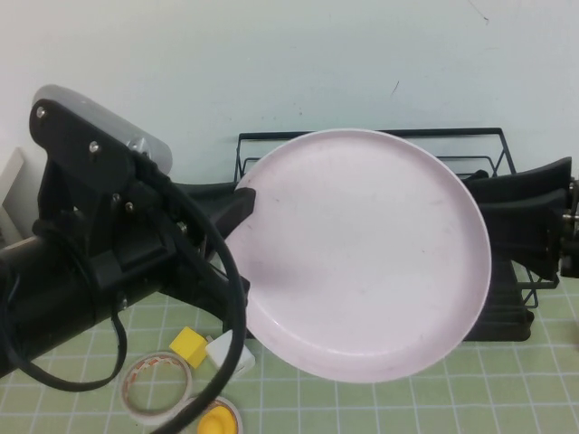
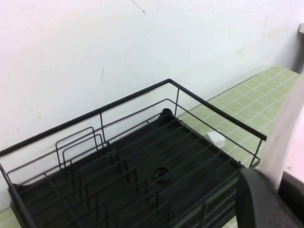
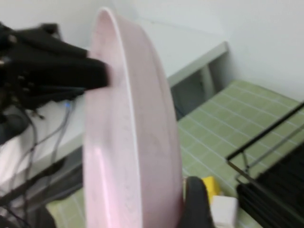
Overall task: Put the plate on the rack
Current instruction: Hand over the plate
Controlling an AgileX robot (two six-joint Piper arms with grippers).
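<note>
The plate [image 1: 362, 253], large, round and pale pink, is held upright in the air in front of the rack [image 1: 371, 136], a black wire dish rack against the wall. My left gripper [image 1: 246, 203] is shut on the plate's left rim. In the left wrist view the plate's edge [image 2: 285, 128] sits between the left gripper's [image 2: 278, 183] dark fingers, above the rack [image 2: 95, 111]. My right gripper [image 1: 488, 221] is at the plate's right rim. In the right wrist view one finger [image 3: 194, 204] presses against the plate [image 3: 128, 142]; the other is hidden behind it.
On the green grid mat below the plate lie a tape roll [image 1: 156, 384], a yellow block [image 1: 189, 346], a white block [image 1: 228, 351] and a yellow round thing [image 1: 217, 420]. The wall stands right behind the rack.
</note>
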